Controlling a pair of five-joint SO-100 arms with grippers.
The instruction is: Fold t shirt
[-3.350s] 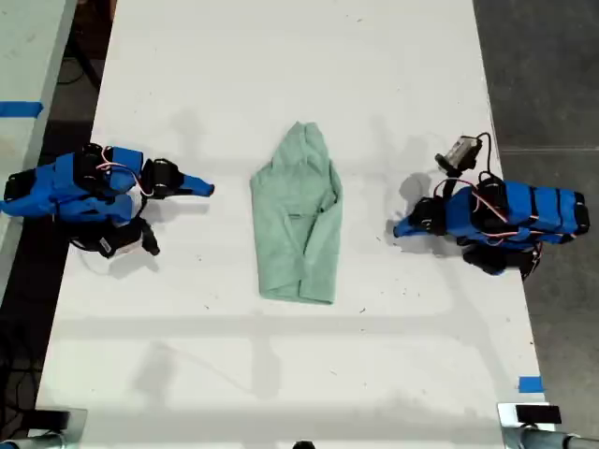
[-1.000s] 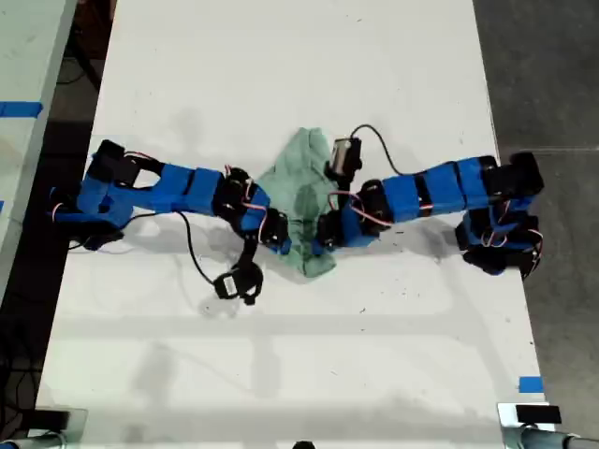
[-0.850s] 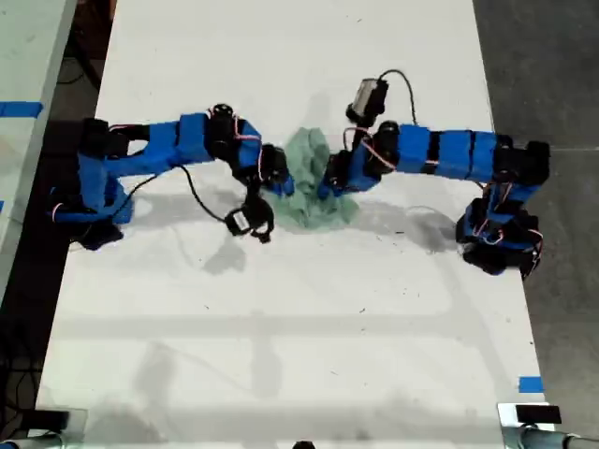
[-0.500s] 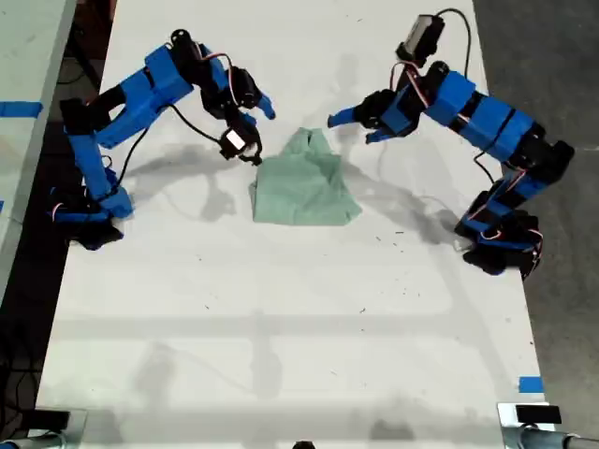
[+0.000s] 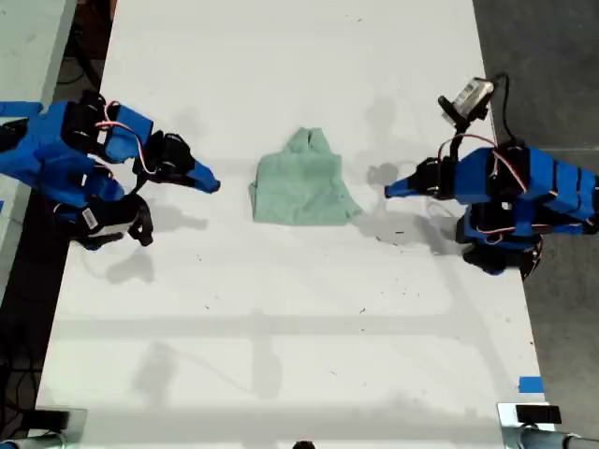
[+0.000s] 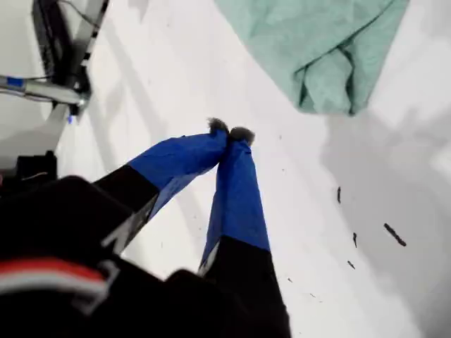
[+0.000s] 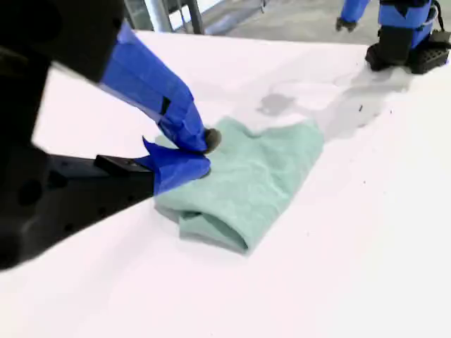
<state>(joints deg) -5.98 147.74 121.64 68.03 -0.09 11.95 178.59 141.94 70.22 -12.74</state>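
The t shirt (image 5: 303,183) lies between, clear of, both grippers' closed fingers (image 6: 227,131).

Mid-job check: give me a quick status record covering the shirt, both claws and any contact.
shirt: folded into a compact mint bundle, lying on the table
first claw: shut, empty, at the exterior view's right of the shirt
second claw: shut, empty, at the exterior view's left of the shirt
contact: neither claw touches the shirt
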